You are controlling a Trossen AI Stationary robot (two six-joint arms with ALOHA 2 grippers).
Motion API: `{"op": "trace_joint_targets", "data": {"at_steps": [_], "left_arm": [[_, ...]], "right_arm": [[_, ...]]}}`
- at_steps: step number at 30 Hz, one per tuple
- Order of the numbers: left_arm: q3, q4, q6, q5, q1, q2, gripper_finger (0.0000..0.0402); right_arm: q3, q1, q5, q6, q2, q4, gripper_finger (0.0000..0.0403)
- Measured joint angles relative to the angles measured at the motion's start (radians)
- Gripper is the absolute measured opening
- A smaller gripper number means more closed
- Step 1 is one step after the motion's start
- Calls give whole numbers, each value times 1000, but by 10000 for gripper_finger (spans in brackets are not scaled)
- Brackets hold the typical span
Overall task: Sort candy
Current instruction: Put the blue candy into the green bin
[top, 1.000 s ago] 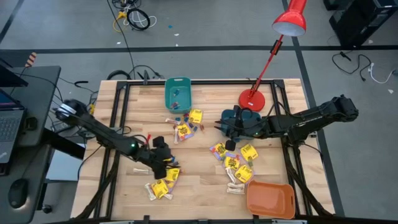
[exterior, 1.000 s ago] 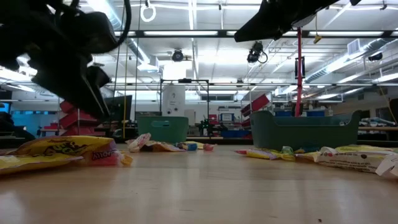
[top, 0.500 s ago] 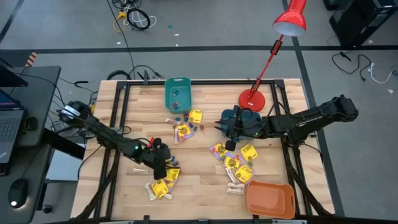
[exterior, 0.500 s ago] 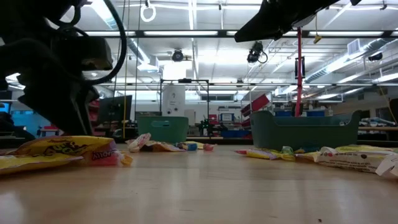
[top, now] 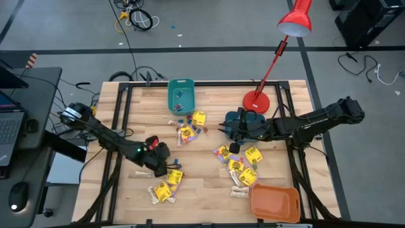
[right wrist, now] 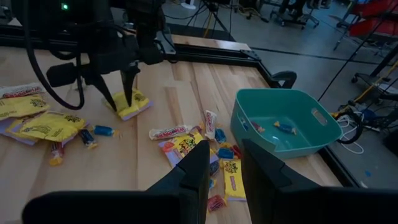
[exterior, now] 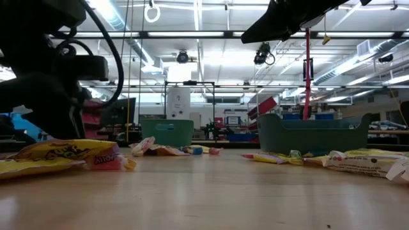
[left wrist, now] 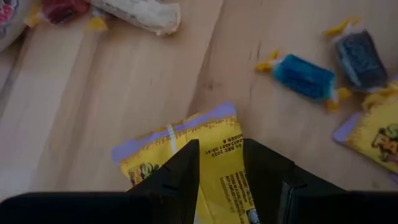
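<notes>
Candy lies in groups on the wooden table: yellow packets [top: 162, 192] at the near left, a mixed heap [top: 188, 130] in the middle, and more packets [top: 242, 166] at the right. My left gripper [left wrist: 221, 152] is open and points steeply down over one yellow packet [left wrist: 208, 134] that lies flat on the table, one finger on either side of its middle. This packet [right wrist: 134, 104] and the left gripper [right wrist: 122, 93] also show in the right wrist view. My right gripper [right wrist: 224, 163] hangs open above the table's middle right with nothing between its fingers. My left gripper comes at the flat yellow packet from above, its fingertips [right wrist: 129, 92] right at the packet's top face [left wrist: 217, 163]. I cannot tell whether they touch it.
A light teal bin [top: 180, 95] holding a few sweets stands at the far middle. A dark teal bin [top: 243, 119] sits under my right arm and an orange bin [top: 275, 202] at the near right. A red lamp's base [top: 256, 100] stands far right. Blue sweets [left wrist: 305, 74] lie beside the packet.
My left gripper has sunk toward the yellow packet and tipped to point more steeply down. The gap between its fingers looks unchanged. The candy has stayed where it was.
</notes>
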Motion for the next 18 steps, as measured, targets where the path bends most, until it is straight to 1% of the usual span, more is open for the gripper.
{"op": "trace_joint_targets", "data": {"at_steps": [8,18], "left_arm": [[0,111,67,33,0,-1,127],[0,226,78,40,6,-1,127]], "right_arm": [[0,0,0,0,0,1,77],[0,0,0,0,0,1,77]]}}
